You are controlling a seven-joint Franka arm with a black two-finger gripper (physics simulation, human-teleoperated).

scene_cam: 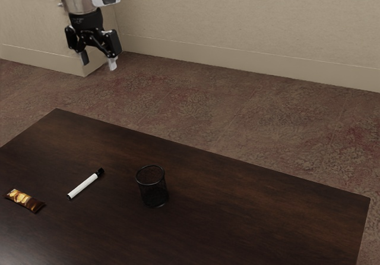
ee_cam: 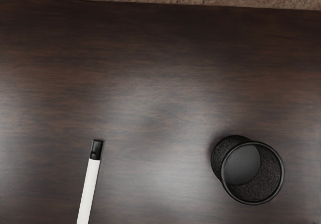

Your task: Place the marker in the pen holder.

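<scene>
High above the table, at the exterior view's upper left, my gripper (scene_cam: 97,63) hangs open, its two fingertips apart with nothing between them. The white marker (scene_cam: 84,185) with a black cap lies flat on the table; in the wrist view the marker (ee_cam: 89,189) has its black-capped end and part of its white body showing. A black mesh pen holder (scene_cam: 152,186) stands upright beside the marker, apart from it, toward the exterior view's right. In the wrist view the pen holder (ee_cam: 252,173) shows its round opening, with no pen inside.
A snack bar in a brown and gold wrapper (scene_cam: 24,200) lies on the dark wooden table (scene_cam: 249,217) at the exterior view's left, past the marker from the pen holder. Beyond the table's far edge are carpet (scene_cam: 196,110) and a beige wall (scene_cam: 249,27).
</scene>
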